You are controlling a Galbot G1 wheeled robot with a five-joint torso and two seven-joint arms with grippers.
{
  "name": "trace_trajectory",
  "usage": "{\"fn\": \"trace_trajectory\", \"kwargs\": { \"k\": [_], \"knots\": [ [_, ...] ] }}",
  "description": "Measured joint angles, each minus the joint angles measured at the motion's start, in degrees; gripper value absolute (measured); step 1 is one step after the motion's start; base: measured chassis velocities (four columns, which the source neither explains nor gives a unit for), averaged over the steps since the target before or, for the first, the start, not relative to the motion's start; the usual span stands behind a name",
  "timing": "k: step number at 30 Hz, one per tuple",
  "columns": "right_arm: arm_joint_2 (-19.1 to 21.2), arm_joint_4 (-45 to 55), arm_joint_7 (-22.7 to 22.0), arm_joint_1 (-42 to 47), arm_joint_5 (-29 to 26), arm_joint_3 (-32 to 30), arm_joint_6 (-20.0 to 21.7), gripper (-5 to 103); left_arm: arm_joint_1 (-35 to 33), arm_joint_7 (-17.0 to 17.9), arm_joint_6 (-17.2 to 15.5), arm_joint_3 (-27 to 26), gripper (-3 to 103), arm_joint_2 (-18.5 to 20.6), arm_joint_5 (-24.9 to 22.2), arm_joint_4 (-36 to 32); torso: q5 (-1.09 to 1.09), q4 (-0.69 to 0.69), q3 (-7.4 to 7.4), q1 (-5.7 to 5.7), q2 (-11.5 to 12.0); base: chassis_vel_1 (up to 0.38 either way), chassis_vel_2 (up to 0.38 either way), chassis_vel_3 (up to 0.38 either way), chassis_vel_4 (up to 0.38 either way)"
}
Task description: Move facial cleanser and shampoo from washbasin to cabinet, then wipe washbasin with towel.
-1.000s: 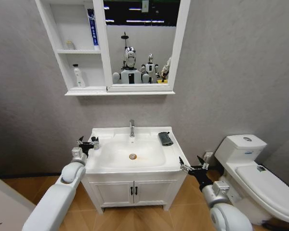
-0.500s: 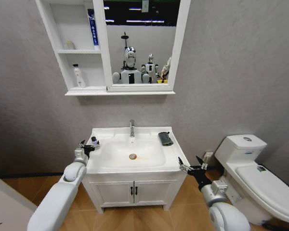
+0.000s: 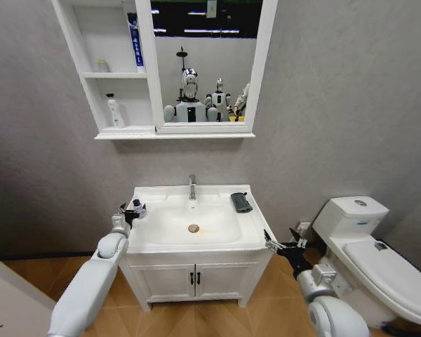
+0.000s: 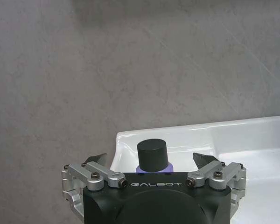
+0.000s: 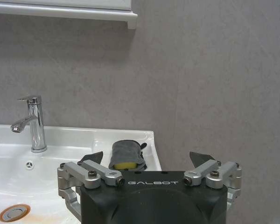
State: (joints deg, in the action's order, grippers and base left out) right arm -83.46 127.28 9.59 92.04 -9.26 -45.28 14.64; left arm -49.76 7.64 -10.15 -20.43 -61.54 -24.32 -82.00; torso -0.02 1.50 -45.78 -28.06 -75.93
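The white washbasin (image 3: 228, 235) with its chrome faucet (image 3: 192, 188) sits below the wall cabinet (image 3: 146, 84). A small bottle with a black cap and purple body (image 4: 152, 156) stands on the basin's left rim (image 3: 135, 204); I cannot tell whether it is the cleanser or the shampoo. My left gripper (image 3: 131, 210) is open with its fingers either side of that bottle (image 4: 150, 159). The dark towel (image 3: 241, 202) lies folded at the basin's back right corner (image 5: 127, 154). My right gripper (image 3: 280, 246) hangs open off the basin's right side (image 5: 147, 157), holding nothing.
A white bottle (image 3: 113, 111) stands on the cabinet's lower shelf and a blue tube (image 3: 133, 38) on its top shelf. A white toilet (image 3: 368, 242) is close on the right. The two-door vanity (image 3: 195, 277) is under the basin. The drain (image 3: 193, 228) lies mid-bowl.
My left gripper has shifted slightly right, closer in around the black-capped bottle. The right gripper has barely moved.
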Motion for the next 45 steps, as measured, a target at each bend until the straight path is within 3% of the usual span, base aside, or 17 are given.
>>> {"fn": "trace_trajectory", "kwargs": {
  "k": [28,32,39,41,45],
  "knots": [
    [-0.30,-0.51,-0.25,0.21,-0.14,-0.66,-1.19,100,1.04,-0.95,1.18,0.21,102,-1.30,2.25,4.98,0.00,0.00,0.00,0.00,0.00,0.000,0.000,0.000,0.000],
    [-0.32,-0.60,-0.32,0.29,-0.16,-0.69,-1.39,100,1.04,-0.95,1.05,0.41,95,-1.41,1.98,5.07,0.00,0.00,0.00,0.01,0.00,0.000,0.000,0.000,0.000],
    [-0.30,-0.64,-0.93,0.07,-0.21,-0.64,-1.46,100,1.52,-1.05,0.96,0.85,63,-1.53,1.58,5.01,0.00,0.00,0.00,0.01,0.00,0.000,0.000,0.000,0.000],
    [-0.31,-0.65,-0.95,0.06,-0.22,-0.62,-1.45,100,1.53,-1.11,0.93,0.86,63,-1.51,1.53,4.99,0.00,0.00,0.00,0.01,0.00,0.000,0.000,0.000,0.000],
    [-0.39,-0.67,-0.98,0.04,-0.23,-0.54,-1.47,100,1.44,-1.44,0.91,0.81,47,-1.33,1.33,4.82,0.00,0.00,0.00,0.01,0.00,0.000,0.000,0.000,0.000]
  ]
}}
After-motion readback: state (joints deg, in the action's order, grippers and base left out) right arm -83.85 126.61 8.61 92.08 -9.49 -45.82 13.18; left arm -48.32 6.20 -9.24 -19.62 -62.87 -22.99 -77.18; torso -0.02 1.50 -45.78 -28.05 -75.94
